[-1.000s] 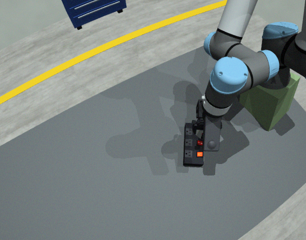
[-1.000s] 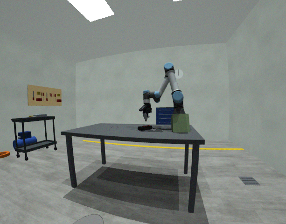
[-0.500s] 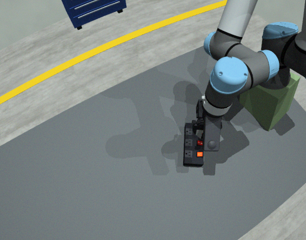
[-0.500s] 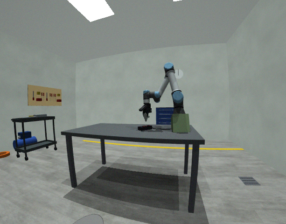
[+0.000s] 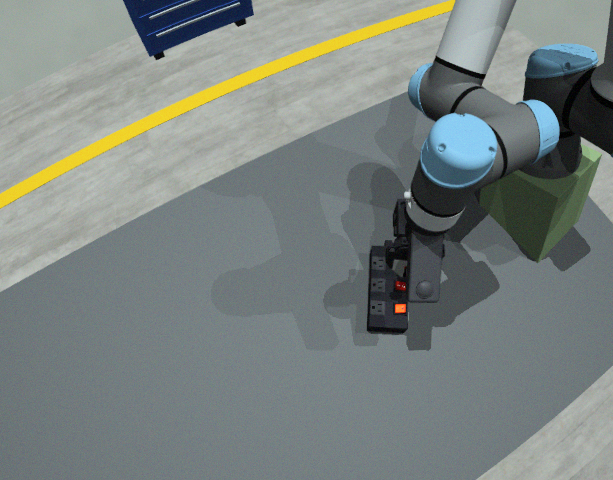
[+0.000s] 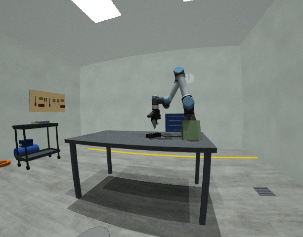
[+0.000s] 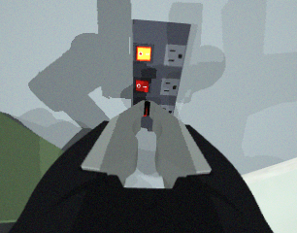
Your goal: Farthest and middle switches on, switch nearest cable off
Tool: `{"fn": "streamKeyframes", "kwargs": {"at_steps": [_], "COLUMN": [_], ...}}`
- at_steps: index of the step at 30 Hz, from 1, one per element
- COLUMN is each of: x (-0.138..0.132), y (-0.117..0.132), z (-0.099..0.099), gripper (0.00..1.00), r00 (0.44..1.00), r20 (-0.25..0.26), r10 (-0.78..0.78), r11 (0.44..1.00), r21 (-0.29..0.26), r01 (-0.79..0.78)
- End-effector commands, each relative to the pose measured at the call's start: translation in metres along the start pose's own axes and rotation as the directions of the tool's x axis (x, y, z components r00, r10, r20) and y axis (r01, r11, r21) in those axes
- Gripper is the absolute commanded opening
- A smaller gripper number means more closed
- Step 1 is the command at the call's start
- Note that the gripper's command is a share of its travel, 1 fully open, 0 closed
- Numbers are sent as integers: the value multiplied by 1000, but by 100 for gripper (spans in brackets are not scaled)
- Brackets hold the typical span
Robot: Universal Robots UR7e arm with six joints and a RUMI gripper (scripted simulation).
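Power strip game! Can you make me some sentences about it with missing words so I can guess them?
1. The power strip has ____ sockets in a row.
2. The brightly lit switch glows ____.
3. The gripper has its fingers ____, with nothing between them.
4. The arm stands on a ____ block.

Missing words: three; orange; shut; green
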State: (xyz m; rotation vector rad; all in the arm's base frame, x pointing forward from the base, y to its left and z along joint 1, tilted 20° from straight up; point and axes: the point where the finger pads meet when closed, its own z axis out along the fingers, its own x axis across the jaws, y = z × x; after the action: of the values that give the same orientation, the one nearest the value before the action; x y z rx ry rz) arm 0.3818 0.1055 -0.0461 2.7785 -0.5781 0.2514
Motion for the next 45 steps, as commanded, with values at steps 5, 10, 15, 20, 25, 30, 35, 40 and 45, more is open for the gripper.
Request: {"fn": "streamKeyframes", "kwargs": {"at_steps": [5, 10, 15, 20, 25, 30, 35, 40, 45], "x": [-2, -2, -2, -2, -2, -2, -2, -2, -2], "y": [1, 1, 1, 1, 2, 2, 2, 2, 1], "z": [4, 6, 11, 17, 23, 28, 34, 39, 41], "gripper": [0, 0, 0, 0, 0, 0, 0, 0, 0], "r00": [1000, 1000, 1000, 1000, 1000, 1000, 1000, 1000, 1000], "r20": [4, 4, 5, 5, 5, 5, 5, 5, 4], "r10": [-1, -1, -1, -1, -1, -1, -1, -1, -1], "r11": [1000, 1000, 1000, 1000, 1000, 1000, 1000, 1000, 1000], "r21": [-2, -2, -2, -2, -2, -2, -2, -2, -1], "r01": [1, 1, 1, 1, 1, 1, 1, 1, 1]}}
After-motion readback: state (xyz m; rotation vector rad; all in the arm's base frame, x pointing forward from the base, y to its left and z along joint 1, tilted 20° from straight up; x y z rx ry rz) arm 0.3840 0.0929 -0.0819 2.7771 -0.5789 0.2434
